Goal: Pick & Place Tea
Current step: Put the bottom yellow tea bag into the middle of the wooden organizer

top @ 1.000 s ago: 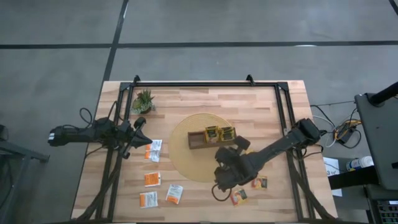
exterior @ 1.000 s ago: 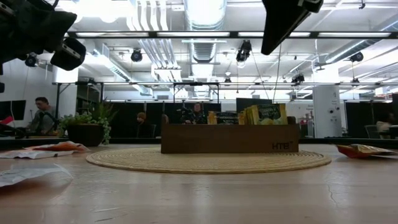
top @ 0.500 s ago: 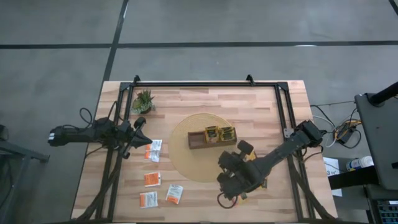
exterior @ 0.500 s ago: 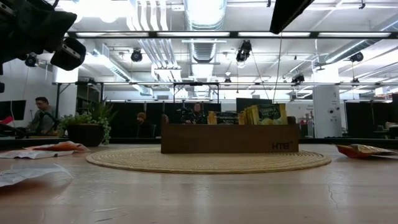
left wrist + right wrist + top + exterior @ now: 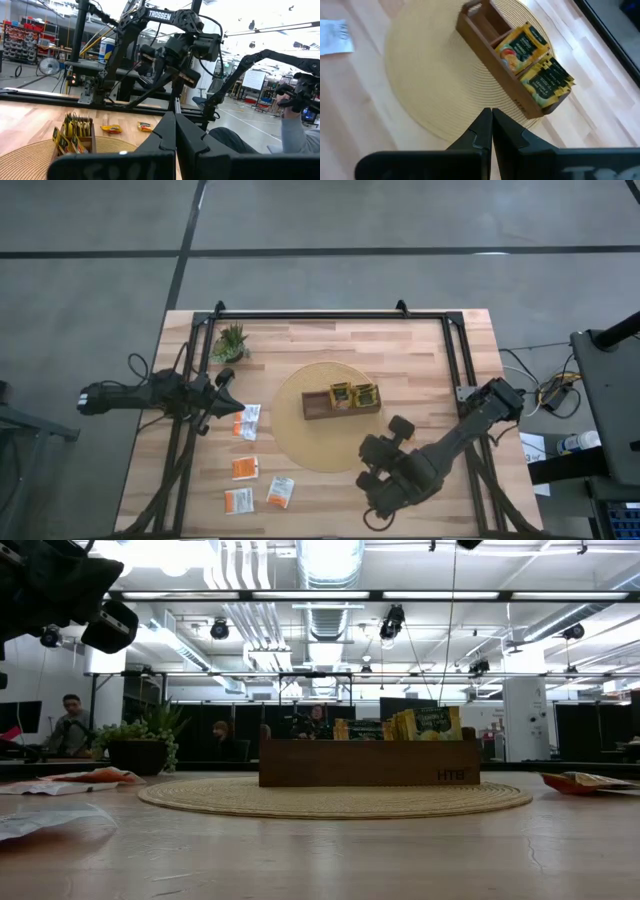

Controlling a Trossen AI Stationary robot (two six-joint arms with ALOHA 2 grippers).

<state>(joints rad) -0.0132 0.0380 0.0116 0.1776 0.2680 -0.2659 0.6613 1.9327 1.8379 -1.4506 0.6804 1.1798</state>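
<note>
The right hand (image 5: pixel 378 502) hangs clenched and empty above the bench's (image 5: pixel 420 355) near edge. The left hand (image 5: pixel 226 402) waits clenched by the white-and-orange sachets (image 5: pixel 248 421). Yellow-green sachets (image 5: pixel 532 60) partly fill the wooden tray (image 5: pixel 315 408) on the woven mat (image 5: pixel 290 430). Since a second ago, the right hand has drawn back toward the edge, covering the sachets there.

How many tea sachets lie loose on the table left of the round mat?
4 on the high view: a white-and-orange sachet by the left gripper, an orange one below it, and two near the front edge. The right arm may hide others.
</note>
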